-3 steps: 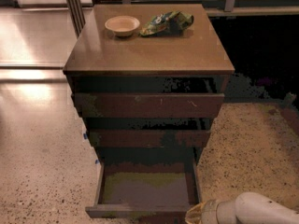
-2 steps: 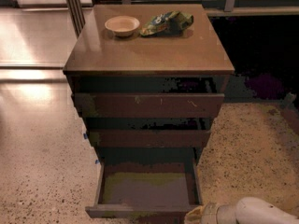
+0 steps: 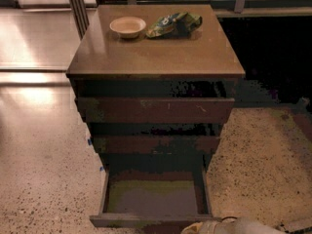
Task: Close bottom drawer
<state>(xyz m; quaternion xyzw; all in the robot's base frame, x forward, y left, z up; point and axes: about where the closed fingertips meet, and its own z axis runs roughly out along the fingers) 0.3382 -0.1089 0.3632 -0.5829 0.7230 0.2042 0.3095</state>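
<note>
The brown wooden cabinet (image 3: 156, 52) has three drawers. The bottom drawer (image 3: 153, 199) is pulled far out, showing its grey-green floor; its front edge (image 3: 146, 221) lies at the bottom of the view. The middle drawer front (image 3: 156, 144) and the scratched top drawer front (image 3: 156, 110) stick out a little. My gripper (image 3: 195, 228) sits at the bottom edge, right at the drawer front's right end, on the pale arm (image 3: 248, 226). Most of it is cut off by the frame.
A small pale bowl (image 3: 127, 26) and a green snack bag (image 3: 174, 23) lie on the cabinet top. Speckled floor surrounds the cabinet; a glossy lit floor strip lies to the left. A dark area stands behind on the right.
The arm and gripper have slipped lower, toward the bottom edge of the view. The drawer stays just as far open.
</note>
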